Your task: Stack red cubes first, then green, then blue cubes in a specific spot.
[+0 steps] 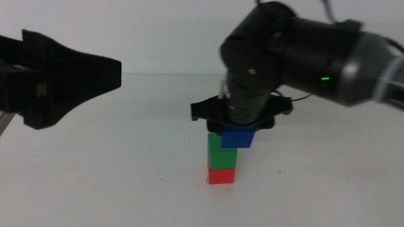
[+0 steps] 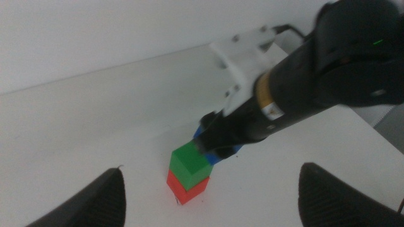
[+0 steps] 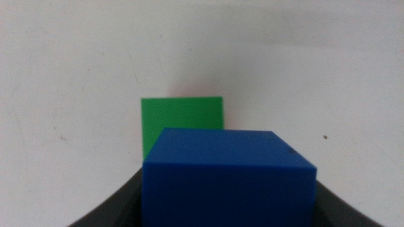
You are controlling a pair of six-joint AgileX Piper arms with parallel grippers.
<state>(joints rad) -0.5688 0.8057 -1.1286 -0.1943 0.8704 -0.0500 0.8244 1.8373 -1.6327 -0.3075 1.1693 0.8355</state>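
White tabletop (image 1: 113, 183) fills every view, running back to a pale wall. Near the middle of the table the red cube (image 1: 221, 176) sits on the surface with the green cube (image 1: 217, 151) squarely on top of it, so two of the three layers look done. The marked spot itself cannot be made out; the stack presumably covers it.

From three o'clock the right arm reaches in, and the right gripper (image 1: 239, 129) has its jaws clamped on the blue cube (image 1: 239, 137). That cube hangs at the level of the green cube's top and is shifted toward three o'clock of the stack, overlapping it only partly in the middle view. Whether it touches the green cube cannot be told. What seems left is to centre the blue cube over the green, lower it and let go.

At nine o'clock the left gripper (image 1: 95, 75) waits well apart from the stack, its jaws spread wide and empty.

The right wrist view alone shows the offset from above: the blue cube fills the foreground with the green cube's top face peeking past one edge, and the red cube is hidden. The left wrist view shows the stack's side and the right gripper beside it, with only a sliver of blue visible.
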